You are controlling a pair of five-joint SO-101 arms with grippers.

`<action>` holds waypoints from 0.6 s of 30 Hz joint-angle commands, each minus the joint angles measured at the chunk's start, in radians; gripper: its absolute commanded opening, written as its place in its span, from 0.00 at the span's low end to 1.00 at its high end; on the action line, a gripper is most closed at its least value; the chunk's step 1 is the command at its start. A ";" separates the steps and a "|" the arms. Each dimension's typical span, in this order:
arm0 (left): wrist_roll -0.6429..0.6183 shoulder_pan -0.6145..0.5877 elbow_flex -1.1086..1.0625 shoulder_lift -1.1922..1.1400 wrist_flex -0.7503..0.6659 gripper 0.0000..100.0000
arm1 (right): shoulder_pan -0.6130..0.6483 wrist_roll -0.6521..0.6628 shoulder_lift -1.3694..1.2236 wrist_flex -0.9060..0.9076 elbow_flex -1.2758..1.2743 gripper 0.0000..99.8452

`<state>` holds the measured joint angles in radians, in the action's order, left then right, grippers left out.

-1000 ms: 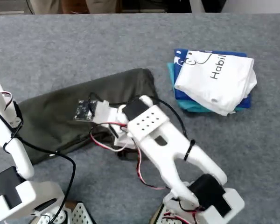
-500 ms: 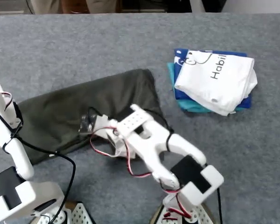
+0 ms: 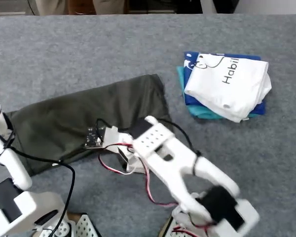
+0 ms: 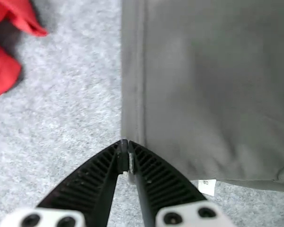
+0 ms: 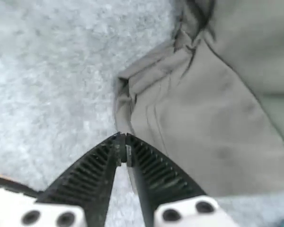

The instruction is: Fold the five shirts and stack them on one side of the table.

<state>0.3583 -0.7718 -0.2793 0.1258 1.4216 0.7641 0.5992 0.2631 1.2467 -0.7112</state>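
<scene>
Olive shirt (image 3: 79, 118) lies flat, left of centre; folded stack (image 3: 227, 84) sits far right. Left gripper (image 4: 125, 150): jaws shut and empty above its hem, red cloth (image 4: 7, 52) close by. Right gripper (image 5: 122, 144): jaws shut and empty just over its creased near corner.

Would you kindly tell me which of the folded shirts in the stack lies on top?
The white shirt with dark lettering; the blue shirt and teal shirt only peek out beneath it.

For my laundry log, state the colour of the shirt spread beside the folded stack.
The spread shirt is plain dark olive green; high view shows it best.
</scene>
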 commanded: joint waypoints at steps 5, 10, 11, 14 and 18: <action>0.000 -0.087 0.021 0.041 -0.011 0.02 | 0.012 0.137 0.220 0.075 -0.067 0.02; 0.002 -0.101 0.021 0.041 -0.005 0.02 | 0.002 0.279 0.219 -0.114 -0.298 0.19; 0.002 -0.103 0.020 0.041 -0.003 0.02 | 0.001 0.290 0.211 -0.135 -0.325 0.22; 0.002 -0.103 0.015 0.041 -0.002 0.02 | 0.001 0.293 0.165 -0.161 -0.346 0.25; 0.002 -0.103 0.014 0.041 -0.002 0.02 | 0.001 0.292 0.050 -0.253 -0.346 0.25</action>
<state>0.3583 -0.8638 -0.2793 0.1258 1.4216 0.7626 0.8815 0.3736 1.0595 -1.0533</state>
